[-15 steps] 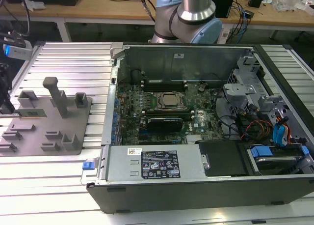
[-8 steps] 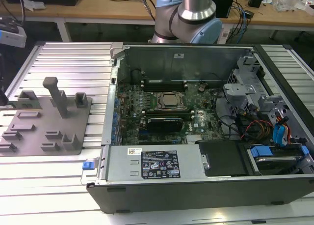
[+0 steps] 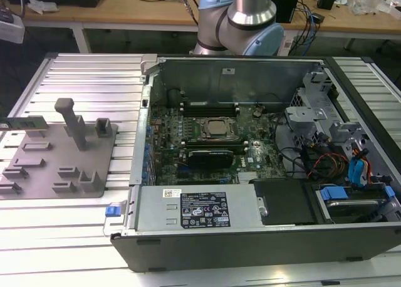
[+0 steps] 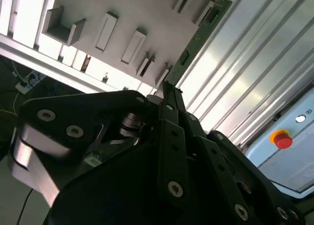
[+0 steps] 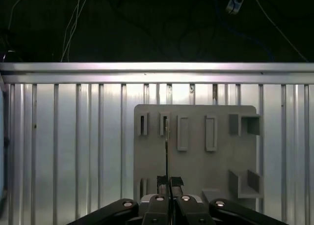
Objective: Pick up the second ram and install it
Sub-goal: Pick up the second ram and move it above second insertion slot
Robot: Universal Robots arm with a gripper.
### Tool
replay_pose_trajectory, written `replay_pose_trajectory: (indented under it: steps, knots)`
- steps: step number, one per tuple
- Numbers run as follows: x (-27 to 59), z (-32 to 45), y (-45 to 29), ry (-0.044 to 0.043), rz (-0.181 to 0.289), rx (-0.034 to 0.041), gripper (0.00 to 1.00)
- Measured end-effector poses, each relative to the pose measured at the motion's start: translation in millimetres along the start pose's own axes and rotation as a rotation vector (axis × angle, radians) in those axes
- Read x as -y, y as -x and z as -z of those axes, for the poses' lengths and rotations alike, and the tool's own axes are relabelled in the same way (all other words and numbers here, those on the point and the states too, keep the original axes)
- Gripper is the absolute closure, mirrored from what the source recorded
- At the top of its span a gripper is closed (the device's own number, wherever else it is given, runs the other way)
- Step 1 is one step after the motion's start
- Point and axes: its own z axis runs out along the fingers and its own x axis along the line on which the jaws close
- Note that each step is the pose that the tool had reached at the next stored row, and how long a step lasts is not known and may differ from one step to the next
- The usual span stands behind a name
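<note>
The second ram (image 4: 198, 36) is a thin green stick that juts out from between my fingers, and my gripper (image 4: 169, 95) is shut on its near end. In the first wrist view the ram (image 5: 167, 146) appears edge-on as a fine line running from my gripper (image 5: 170, 182) to a slot of the grey tray (image 5: 221, 161). In the exterior view the ram (image 3: 25, 123) pokes in level from the left edge, above the tray's (image 3: 56, 152) left part. I cannot tell whether it touches the tray. The long black memory slots (image 3: 210, 105) lie beside the CPU socket (image 3: 216, 129).
The open computer case (image 3: 250, 237) fills the exterior view's right half, with its power supply (image 3: 200, 208) along the near side and drive cages (image 3: 326, 118) at the right. Upright blocks (image 3: 75, 121) rise from the tray. The arm's base (image 3: 241, 20) stands behind the case. A ribbed metal table (image 5: 64, 146) lies underneath.
</note>
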Motion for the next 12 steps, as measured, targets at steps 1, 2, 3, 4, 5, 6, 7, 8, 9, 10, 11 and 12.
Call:
replay_pose_trajectory:
  steps: [1,2,3,4,5,6,7,8,9,10,11,12]
  knots:
    - [-0.3,8.0,-0.2,-0.0002,0.0,-0.0001,0.91]
    - [-0.4,13.5,-0.2,-0.0002,0.0,0.0,0.91]
    - [-0.6,16.9,-0.2,-0.0002,0.0,0.0,0.91]
    - [-0.6,19.4,-0.3,-0.0002,0.0,0.0,0.91]
    - [-0.8,24.7,-0.4,-0.0002,0.0,0.0,0.91]
    - [-1.1,33.5,-0.5,-0.0005,0.0,0.0,0.91]
    - [-1.4,43.1,-0.5,-0.0006,0.0,-0.0001,0.91]
    - [-1.6,48.5,-0.4,-0.0008,0.0,0.0,0.91]
    - [-1.7,53.9,-0.5,-0.0008,0.0,0.0,0.91]
    - [-1.9,58.7,-0.6,-0.0009,0.0,0.0,0.91]
    - [-2.1,65.6,-0.8,-0.0009,0.0,0.0,0.91]
    - [-2.3,69.1,-0.9,-0.0009,0.0,-0.0001,0.91]
